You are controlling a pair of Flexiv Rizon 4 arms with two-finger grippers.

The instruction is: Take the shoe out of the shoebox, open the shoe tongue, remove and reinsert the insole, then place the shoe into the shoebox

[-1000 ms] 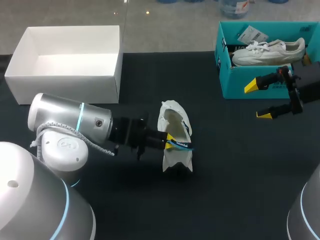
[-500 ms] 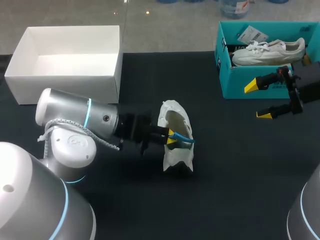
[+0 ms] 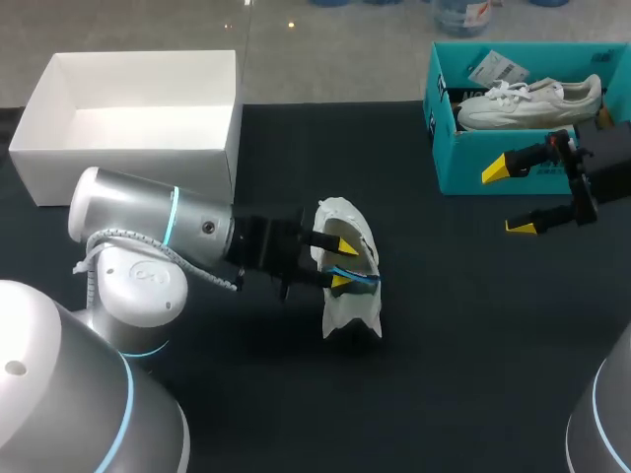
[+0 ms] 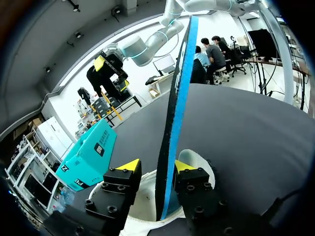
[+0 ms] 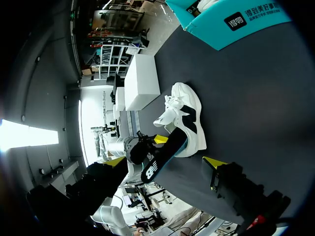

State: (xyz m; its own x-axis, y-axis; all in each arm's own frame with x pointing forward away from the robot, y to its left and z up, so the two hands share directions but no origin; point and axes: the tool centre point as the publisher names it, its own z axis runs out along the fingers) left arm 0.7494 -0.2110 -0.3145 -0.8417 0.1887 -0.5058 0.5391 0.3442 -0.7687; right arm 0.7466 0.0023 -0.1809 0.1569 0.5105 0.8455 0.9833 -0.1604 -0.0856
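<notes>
The white shoe (image 3: 345, 307) lies near the middle of the black table (image 3: 463, 345), out of any box, its length running roughly from 12 to 6 o'clock in the head view. A blue-and-black insole (image 3: 360, 281) stands on edge, rising out of the shoe's opening with its lower end inside.

The left gripper (image 3: 333, 261) comes in from the shoe's 9 o'clock side, with its yellow tips over the opening. The left wrist view shows its fingers apart. The insole leans against one finger and there is a clear gap to the other, so the insole is not clamped.

The right gripper (image 3: 509, 199) hangs at about 2 o'clock from the shoe and well apart from it. Its fingers are spread wide with nothing between them.

Just beyond it, at its 12 o'clock, sits a teal shoebox (image 3: 449, 158) with a second shoe (image 3: 527, 103) lying inside, also white. At 10 o'clock from the first shoe an open white box (image 3: 128, 163) stands by the table's far edge, and the left arm's silver links lie just in front of it.
</notes>
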